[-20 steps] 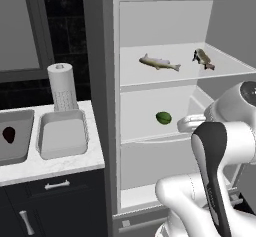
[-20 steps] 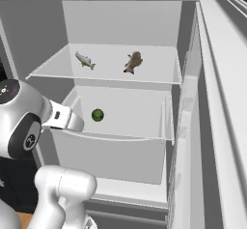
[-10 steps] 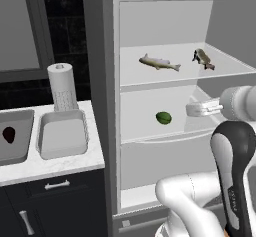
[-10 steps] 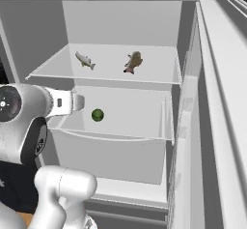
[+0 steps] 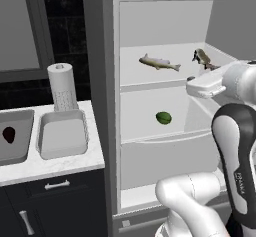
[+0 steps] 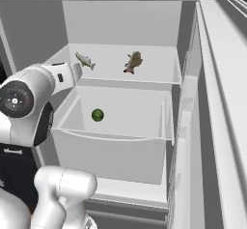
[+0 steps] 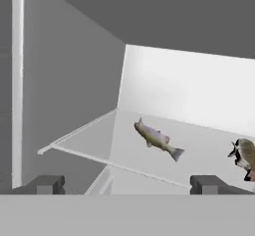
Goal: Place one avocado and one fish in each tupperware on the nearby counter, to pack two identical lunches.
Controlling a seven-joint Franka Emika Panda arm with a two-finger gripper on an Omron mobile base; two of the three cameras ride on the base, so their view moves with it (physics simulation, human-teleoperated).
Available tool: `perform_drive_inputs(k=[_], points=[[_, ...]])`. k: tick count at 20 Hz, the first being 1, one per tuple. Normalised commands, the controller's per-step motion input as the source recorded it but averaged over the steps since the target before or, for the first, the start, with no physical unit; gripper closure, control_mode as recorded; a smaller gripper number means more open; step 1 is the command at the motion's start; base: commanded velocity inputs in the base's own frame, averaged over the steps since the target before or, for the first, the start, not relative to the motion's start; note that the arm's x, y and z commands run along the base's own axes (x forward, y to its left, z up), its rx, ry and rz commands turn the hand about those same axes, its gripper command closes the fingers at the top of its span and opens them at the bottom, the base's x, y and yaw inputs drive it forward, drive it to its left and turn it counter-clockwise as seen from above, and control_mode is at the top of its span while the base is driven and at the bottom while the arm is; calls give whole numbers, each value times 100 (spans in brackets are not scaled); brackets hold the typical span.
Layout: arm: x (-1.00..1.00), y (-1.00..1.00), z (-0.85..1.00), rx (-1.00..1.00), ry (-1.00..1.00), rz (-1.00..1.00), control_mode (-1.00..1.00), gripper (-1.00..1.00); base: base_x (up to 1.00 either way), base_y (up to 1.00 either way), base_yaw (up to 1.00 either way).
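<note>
Jaws spread wide, empty, level with shelf edge [image 7: 84, 153]; silvery fish [image 7: 157, 139] ahead between fingertips [image 7: 47, 184], brown fish [image 7: 245, 155] far right.

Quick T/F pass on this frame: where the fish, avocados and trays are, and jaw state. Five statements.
1. Both fish lie on the fridge's upper shelf. True: the silvery fish and the brown fish are both there.
2. The green avocado is in a tray. False: it sits in the fridge drawer.
3. The dark avocado lies in the grey tray. True.
4. The pale tray holds a fish. False: nothing is in it.
5. The gripper is shut on the silvery fish. False: the jaws stand open, apart from the fish, which lies beyond them on the shelf.
</note>
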Motion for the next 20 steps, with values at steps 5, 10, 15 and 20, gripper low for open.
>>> perform_drive_inputs(k=[5,10,15,20], points=[[52,42,5,-5,-1,0,-100,-100,0,0,0],[84,4,0,-1,15,-1,-100,-100,0,0,0],[91,-26,-6,0,31,-4,-100,-100,0,0,0],[89,0,-12,-2,32,-8,-100,-100,0,0,0]])
